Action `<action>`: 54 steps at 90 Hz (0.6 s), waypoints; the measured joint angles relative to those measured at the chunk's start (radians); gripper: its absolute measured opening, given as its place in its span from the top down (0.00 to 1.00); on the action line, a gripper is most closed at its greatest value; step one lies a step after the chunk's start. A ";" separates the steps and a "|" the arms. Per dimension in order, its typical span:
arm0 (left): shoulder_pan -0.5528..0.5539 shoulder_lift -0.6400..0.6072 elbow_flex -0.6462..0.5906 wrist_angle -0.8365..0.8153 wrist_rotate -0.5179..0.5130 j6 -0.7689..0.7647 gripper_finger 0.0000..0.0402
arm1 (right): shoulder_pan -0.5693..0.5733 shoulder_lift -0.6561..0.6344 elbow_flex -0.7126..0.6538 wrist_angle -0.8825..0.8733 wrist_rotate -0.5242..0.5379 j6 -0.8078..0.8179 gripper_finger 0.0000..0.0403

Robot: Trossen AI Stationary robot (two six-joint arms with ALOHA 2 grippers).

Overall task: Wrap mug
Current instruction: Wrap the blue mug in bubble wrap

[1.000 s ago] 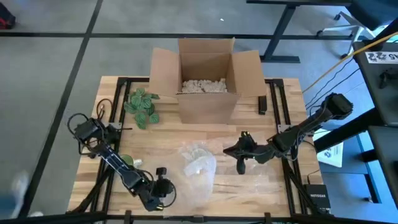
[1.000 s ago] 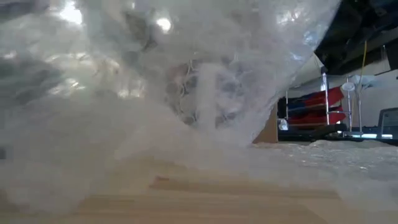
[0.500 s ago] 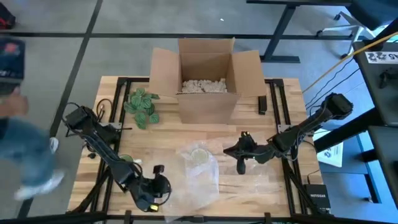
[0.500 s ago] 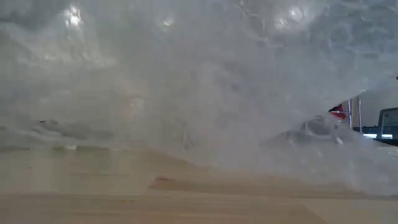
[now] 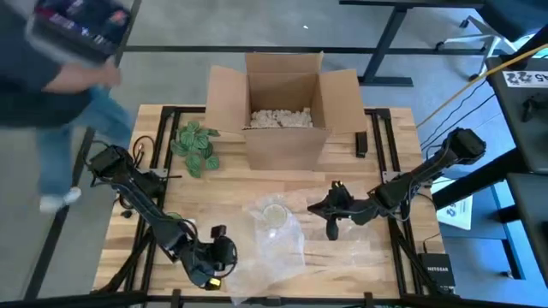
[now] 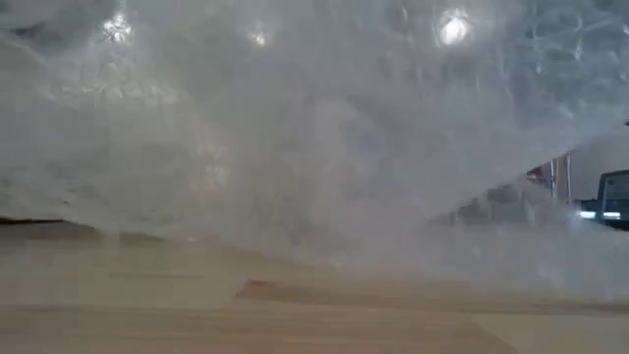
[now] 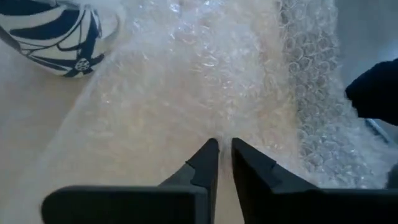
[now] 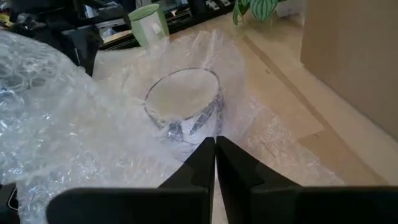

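Bubble wrap spread over the counter, mug sitting on it

Wooden counter (image 5: 128, 239) carries, near its front-left corner, the left pincer (image 5: 216, 257), fingers almost together, nipping the bubble wrap (image 5: 278, 244) at its left edge. On the sheet, toward mid-counter, stands the blue-and-white mug (image 5: 275, 213). Right of it, toward the right edge, the right pincer (image 5: 331, 229) hovers with fingers closed on nothing, above the wrap.

Clear, bubbled plastic wrap (image 5: 278, 244) glints over a glossy white-and-blue ceramic mug (image 7: 59, 34); beneath lies a matt pale wooden tabletop (image 5: 231, 188), behind the mug a matt brown cardboard box (image 5: 282, 107).
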 joint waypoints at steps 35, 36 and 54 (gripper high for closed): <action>0.005 0.000 0.000 -0.002 0.003 -0.016 0.80 | 0.000 0.000 0.000 0.000 0.000 -0.001 1.00; 0.005 0.000 0.000 -0.002 0.003 -0.014 0.80 | 0.000 0.000 0.000 0.000 0.000 -0.001 1.00; 0.023 0.000 0.000 -0.024 0.003 0.012 0.89 | 0.000 0.000 0.000 0.000 0.000 -0.001 1.00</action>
